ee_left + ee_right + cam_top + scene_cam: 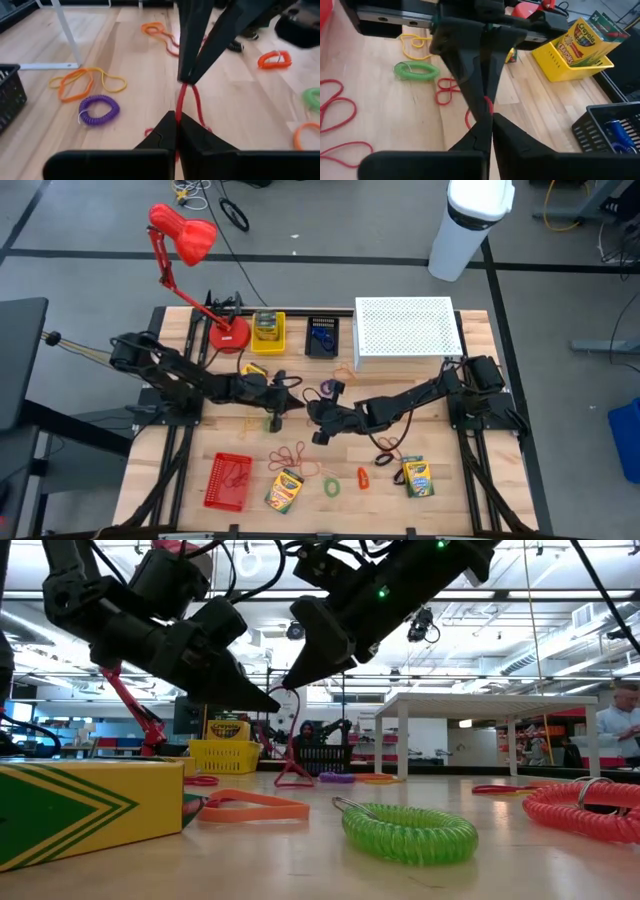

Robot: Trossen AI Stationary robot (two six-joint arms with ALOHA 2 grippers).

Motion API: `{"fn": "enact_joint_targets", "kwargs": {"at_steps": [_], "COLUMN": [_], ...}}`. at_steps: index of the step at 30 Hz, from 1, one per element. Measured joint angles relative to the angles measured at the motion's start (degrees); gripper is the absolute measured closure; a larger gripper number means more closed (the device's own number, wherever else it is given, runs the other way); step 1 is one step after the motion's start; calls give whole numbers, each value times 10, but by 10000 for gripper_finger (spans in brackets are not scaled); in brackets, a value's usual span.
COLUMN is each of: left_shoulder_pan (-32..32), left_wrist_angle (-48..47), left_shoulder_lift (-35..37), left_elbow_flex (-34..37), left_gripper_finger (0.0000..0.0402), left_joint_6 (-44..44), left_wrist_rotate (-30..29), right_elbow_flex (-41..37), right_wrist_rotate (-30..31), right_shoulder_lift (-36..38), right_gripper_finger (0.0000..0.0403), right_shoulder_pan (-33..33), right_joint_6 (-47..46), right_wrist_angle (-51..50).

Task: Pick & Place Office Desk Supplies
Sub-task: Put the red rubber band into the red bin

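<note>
While both sets of jaws meet mid-table, a red rubber band [189,102] stretched between, seemingly clamped by each.

Lamp [185,240] at tabletop [470,480] rear left; bin [268,332] holding crayon box beside it, basket [322,338] next, riser [408,330] rear right. Left gripper [290,408] and right gripper [312,410] meet mid-tabletop over rubber band [192,102]. Tray [229,481] front left; rubber bands [295,457], coil [331,486] front centre.
</note>
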State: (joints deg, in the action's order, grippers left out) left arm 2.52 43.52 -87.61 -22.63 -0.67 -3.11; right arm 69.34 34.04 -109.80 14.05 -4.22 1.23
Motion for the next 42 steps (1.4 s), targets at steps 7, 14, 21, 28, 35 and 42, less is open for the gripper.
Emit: {"fn": "enact_joint_targets", "kwargs": {"at_steps": [7, 14, 21, 28, 35, 42], "left_shoulder_pan": [0, 4, 28, 62, 117, 189], "left_wrist_angle": [-84, -198, -297, -462, -692, -857], "left_shoulder_lift": [68, 180, 304, 374, 370, 356], "left_elbow_flex": [0, 0, 0, -61, -197, -299], "left_gripper_finger": [397, 397, 395, 397, 397, 398], "left_joint_6": [2, 29, 101, 153, 182, 318], "left_wrist_rotate": [-5, 21, 92, 99, 57, 73], "right_elbow_flex": [0, 0, -27, -45, -84, -115], "right_wrist_rotate": [86, 171, 165, 153, 142, 136], "right_shoulder_lift": [20, 60, 62, 62, 62, 62], "right_gripper_finger": [303, 228, 287, 394, 383, 391], "right_shoulder_pan": [18, 29, 24, 3, 2, 2], "right_joint_6": [-2, -58, -76, -79, -61, -30], "right_wrist_angle": [-4, -93, -113, -99, -9, 82]}}
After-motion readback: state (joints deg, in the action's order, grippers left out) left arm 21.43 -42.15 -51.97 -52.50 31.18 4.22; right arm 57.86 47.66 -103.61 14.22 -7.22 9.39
